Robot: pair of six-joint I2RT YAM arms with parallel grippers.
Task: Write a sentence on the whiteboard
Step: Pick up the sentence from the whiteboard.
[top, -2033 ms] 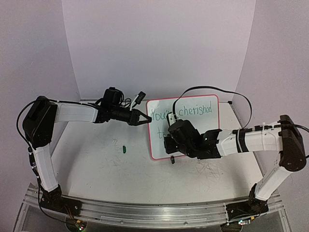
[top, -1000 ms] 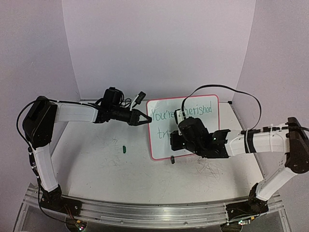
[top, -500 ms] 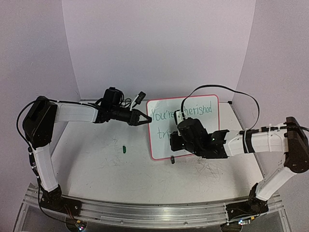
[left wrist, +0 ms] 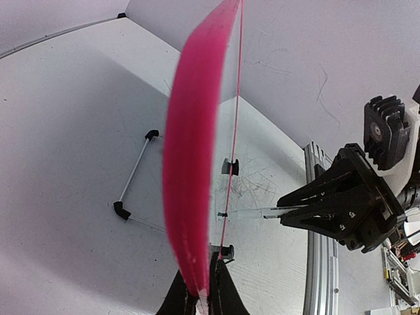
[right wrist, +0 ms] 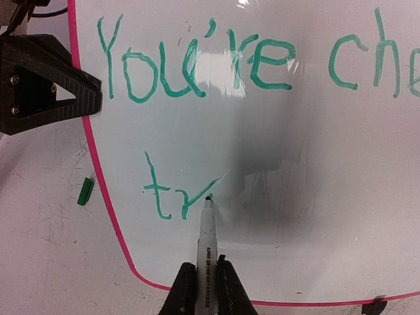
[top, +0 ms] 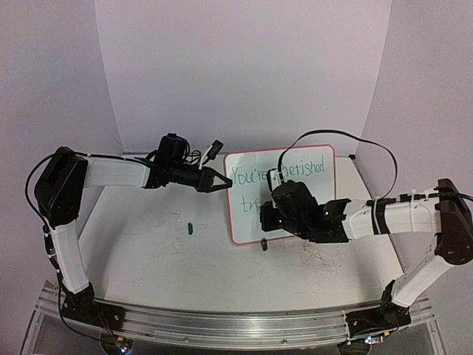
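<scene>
a: where's the whiteboard [top: 242, 222] sitting?
b: upright, far middle of the table [top: 148, 251]; left gripper [top: 219, 183] is pinched tight on its left pink edge; right gripper [right wrist: 205, 289] is clamped round a marker [right wrist: 207, 230], tip touching the board right after "tr"; the sentence [right wrist: 252, 65] starts "you're che" up top

Pale lilac back wall [top: 244, 74] w/ matching left panel [top: 44, 81] & right panel [top: 436, 74] closing in the sides; light even, shadows soft. Tabletop [top: 140, 259] grey-white & scuffed, faint grey scribbles [top: 319, 259] near right, aluminium rail [top: 236, 323] along near edge.
</scene>
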